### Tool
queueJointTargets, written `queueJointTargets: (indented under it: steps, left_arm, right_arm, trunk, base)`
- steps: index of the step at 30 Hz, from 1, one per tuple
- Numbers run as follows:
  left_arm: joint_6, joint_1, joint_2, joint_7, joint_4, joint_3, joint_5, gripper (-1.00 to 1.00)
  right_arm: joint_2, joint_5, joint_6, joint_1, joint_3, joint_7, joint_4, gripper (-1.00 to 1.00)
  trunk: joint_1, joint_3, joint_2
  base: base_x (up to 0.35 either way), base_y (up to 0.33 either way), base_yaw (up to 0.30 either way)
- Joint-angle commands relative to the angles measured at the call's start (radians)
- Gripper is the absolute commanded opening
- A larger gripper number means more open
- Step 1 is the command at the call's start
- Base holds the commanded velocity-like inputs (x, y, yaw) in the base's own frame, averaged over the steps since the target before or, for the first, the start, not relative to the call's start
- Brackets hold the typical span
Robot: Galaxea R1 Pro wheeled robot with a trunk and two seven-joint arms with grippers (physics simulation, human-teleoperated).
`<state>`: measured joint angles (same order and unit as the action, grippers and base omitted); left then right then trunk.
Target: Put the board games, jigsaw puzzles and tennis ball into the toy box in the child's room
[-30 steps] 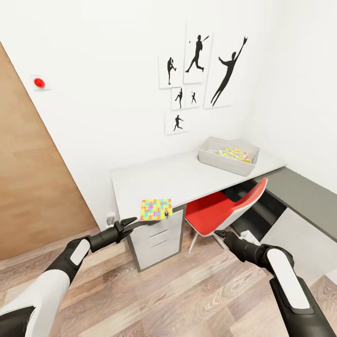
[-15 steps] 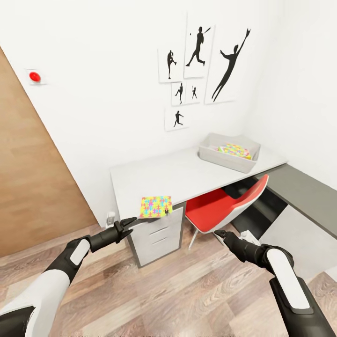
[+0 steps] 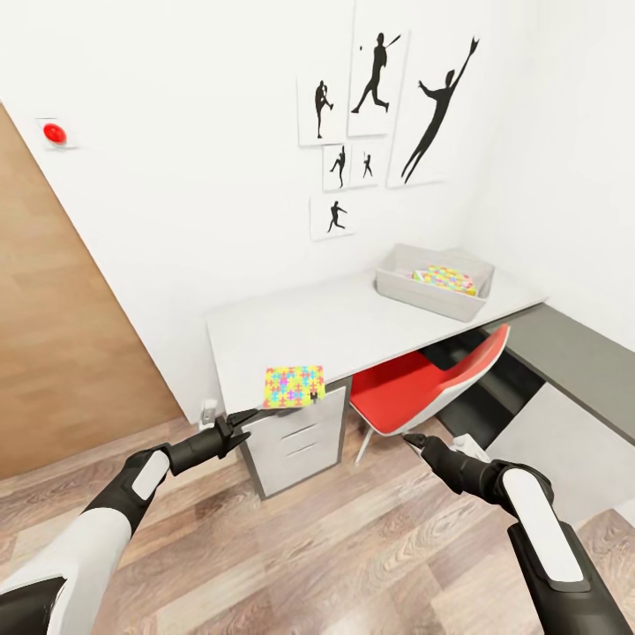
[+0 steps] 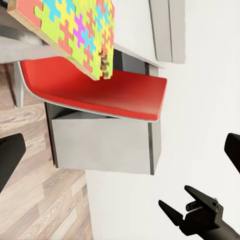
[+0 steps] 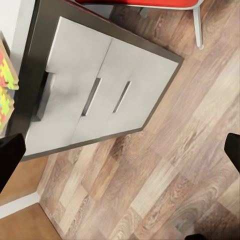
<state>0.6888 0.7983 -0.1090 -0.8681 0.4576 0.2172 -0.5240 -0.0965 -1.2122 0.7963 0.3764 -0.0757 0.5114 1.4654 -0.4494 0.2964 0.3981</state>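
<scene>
One jigsaw puzzle (image 3: 294, 386) (image 4: 75, 32) juts over the front edge of the pale grey table (image 3: 335, 326), above the drawers. My left gripper (image 3: 240, 423) (image 4: 120, 150) is open just short of the puzzle's near edge, not touching it. A second jigsaw puzzle (image 3: 445, 279) lies inside the light grey toy box (image 3: 423, 302) at the table's far right. My right gripper (image 3: 413, 439) (image 4: 177, 199) hangs open over the floor in front of the red chair, with nothing in it. A sliver of the near puzzle (image 5: 5, 85) also appears in the right wrist view.
A red chair (image 3: 414, 388) (image 4: 100, 92) is pushed under the table between the drawer unit (image 3: 295, 441) (image 5: 100, 95) and the dark grey desk section (image 3: 573, 362). A wooden door (image 3: 62, 353) stands at the left. Wood-plank floor (image 3: 353, 547) lies open in front.
The whole head view has shifted: the wall prints and toy box sit a little higher and further right. Both arms keep their pose, and the near puzzle stays just ahead of the left gripper.
</scene>
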Motion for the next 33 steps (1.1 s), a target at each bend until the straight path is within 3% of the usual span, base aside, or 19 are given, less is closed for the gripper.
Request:
queueJointTargets:
  steps: [1, 33]
  left_arm:
    - [0.006, 0.001, 0.000, -0.002, 0.000, 0.002, -0.002, 1.00]
    - [0.006, 0.001, 0.000, -0.002, 0.000, 0.002, -0.002, 1.00]
  right_arm:
    - [0.000, -0.011, 0.002, 0.001, 0.000, 0.010, 0.001, 1.00]
    - [0.000, -0.011, 0.002, 0.001, 0.001, 0.010, 0.001, 1.00]
  trunk:
    - [-0.001, 0.003, 0.002]
    - [-0.001, 0.055, 0.002]
  base:
    - [0.069, 0.000, 0.000]
    - [0.021, -0.008, 0.000]
